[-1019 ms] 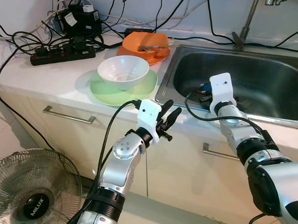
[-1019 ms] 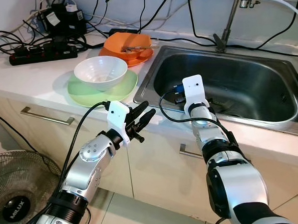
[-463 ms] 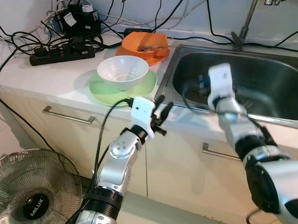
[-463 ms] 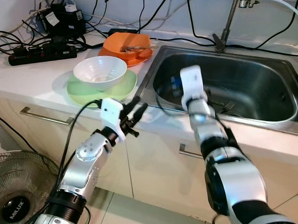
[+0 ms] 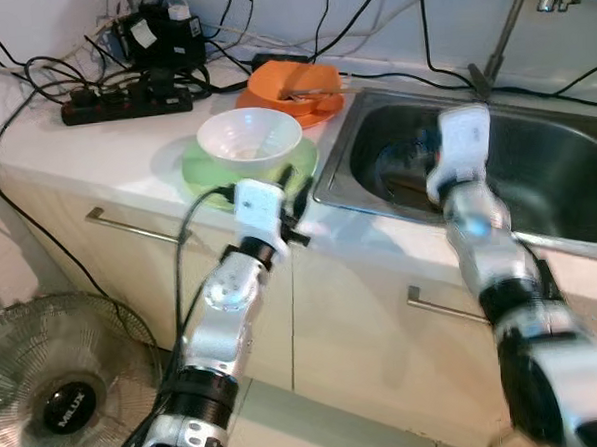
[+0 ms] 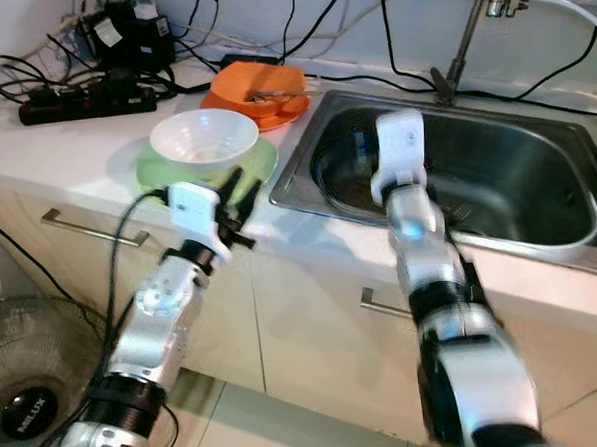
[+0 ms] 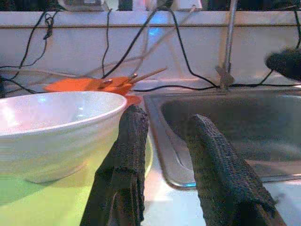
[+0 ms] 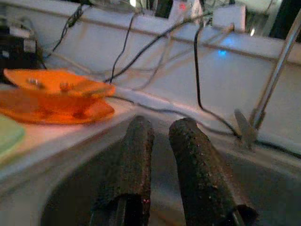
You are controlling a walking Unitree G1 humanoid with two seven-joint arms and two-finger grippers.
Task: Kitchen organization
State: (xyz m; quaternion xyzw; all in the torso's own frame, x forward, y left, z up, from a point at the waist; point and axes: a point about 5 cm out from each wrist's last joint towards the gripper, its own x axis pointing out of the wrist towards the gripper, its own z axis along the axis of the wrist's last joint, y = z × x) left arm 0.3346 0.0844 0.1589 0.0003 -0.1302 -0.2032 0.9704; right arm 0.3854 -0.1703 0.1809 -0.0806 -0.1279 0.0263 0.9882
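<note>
Both arms have advanced since the earlier frame: the left gripper (image 5: 295, 189) has moved to the rim of the green plate (image 5: 204, 171), and the right gripper (image 6: 360, 145) has reached further over the sink (image 6: 549, 232).

Head views: the white bowl (image 5: 249, 139) sits on the green plate, with the orange dishes (image 5: 291, 87) behind it on the counter (image 5: 94, 144). The right arm is blurred by motion.

Left wrist view: both fingers (image 7: 128, 155) stand apart with a moderate gap, released and holding nothing. The white bowl lies just beside one finger, not touched.

Right wrist view: the fingers (image 8: 134, 165) are slightly parted and empty, aimed across the sink toward the back wall.

Step in hand, as judged: approach to the bowl. The next move calls for aligning the left fingers over the bowl wall before they clench
</note>
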